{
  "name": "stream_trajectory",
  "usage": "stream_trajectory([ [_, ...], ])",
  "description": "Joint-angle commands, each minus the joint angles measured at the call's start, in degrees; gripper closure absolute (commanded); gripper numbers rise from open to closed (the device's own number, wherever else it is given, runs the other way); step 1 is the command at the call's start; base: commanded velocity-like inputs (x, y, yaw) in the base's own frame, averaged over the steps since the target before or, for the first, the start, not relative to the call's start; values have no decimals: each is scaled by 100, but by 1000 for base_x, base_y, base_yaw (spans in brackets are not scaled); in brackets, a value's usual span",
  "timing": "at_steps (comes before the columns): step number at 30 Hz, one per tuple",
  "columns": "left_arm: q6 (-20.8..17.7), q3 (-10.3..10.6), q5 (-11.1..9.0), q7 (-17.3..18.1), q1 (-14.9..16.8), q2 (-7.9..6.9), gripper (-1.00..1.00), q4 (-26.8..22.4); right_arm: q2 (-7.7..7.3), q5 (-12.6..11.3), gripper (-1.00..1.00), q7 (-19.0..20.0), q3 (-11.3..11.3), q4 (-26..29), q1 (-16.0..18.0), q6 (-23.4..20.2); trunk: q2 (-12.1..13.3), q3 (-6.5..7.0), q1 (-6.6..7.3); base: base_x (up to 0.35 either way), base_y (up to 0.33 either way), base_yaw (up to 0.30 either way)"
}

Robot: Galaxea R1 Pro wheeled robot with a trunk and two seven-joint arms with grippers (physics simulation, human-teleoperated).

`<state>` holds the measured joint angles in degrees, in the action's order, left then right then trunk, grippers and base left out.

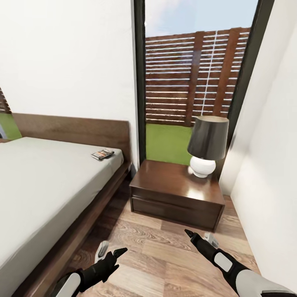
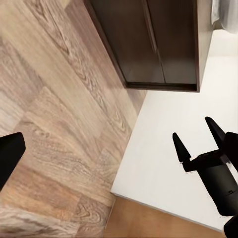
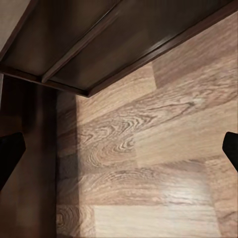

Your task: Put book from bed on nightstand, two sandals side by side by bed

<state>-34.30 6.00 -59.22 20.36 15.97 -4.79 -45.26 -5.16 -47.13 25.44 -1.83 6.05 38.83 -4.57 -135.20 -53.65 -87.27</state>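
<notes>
The book (image 1: 102, 154) lies on the bed (image 1: 41, 185) at ten o'clock, the nightstand (image 1: 177, 194) (lamp (image 1: 207, 144) on top) at one; both left hand (image 1: 111, 255) and right hand (image 1: 198, 238) spread, empty.

Bright daylight pours through the window (image 1: 194, 82), sheen glints on the nightstand (image 1: 177, 181) top, soft shadow pools beside the bed (image 1: 49, 194); verticals lean, wide-angle, renders slightly soft.

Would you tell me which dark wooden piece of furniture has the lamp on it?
The nightstand beneath the window holds the lamp; the bed carries just the book near its headboard.
</notes>
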Motion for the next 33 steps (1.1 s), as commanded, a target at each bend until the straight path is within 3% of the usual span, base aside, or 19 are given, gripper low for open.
stream_trajectory([
  [1, -15, 11, -28, 3, 3, -5, -100, 0, -3, -60, -100, 16, -19, 2, 2, -35, -2, -5, -1, 236, 0, 0],
  [24, -16, 7, -28, 11, 3, -12, -100, 0, -3, -60, -100, 13, -31, 2, 2, -37, -2, -5, -1, 233, 0, 0],
  [33, -15, 14, -34, 12, 3, -8, -100, 0, -3, -51, -100, 17, -52, 2, 2, -49, -2, -5, -1, 73, 0, 0],
])
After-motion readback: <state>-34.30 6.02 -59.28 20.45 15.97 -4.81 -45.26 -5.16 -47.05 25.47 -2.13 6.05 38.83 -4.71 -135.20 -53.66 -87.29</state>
